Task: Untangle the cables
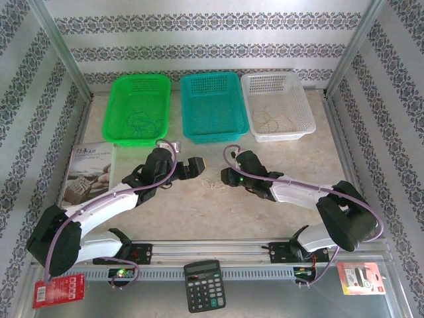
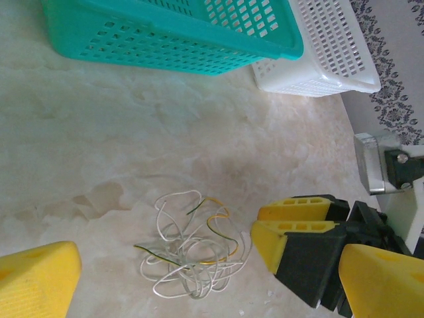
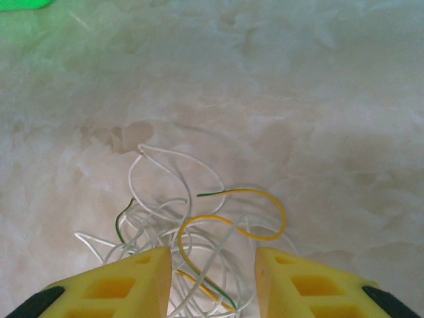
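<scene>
The cables (image 1: 213, 185) lie as a small loose clump of thin white, yellow and dark green strands on the marble table between the two arms. From the left wrist the cables (image 2: 192, 245) rest on the table ahead of my left gripper (image 2: 212, 291), which is open wide and above them. My right gripper (image 1: 226, 177) sits low at the clump's right side, and its yellow fingers (image 2: 291, 211) show there beside the strands. In the right wrist view the cables (image 3: 205, 232) run into the gap of my right gripper (image 3: 213, 281), whose jaws stand apart and pinch nothing.
Along the back stand a green basket (image 1: 140, 106), a teal basket (image 1: 213, 106) and a white basket (image 1: 277, 105); thin strands lie in the green and white ones. A book (image 1: 89, 173) is at the left. A calculator (image 1: 204, 285) sits at the near edge.
</scene>
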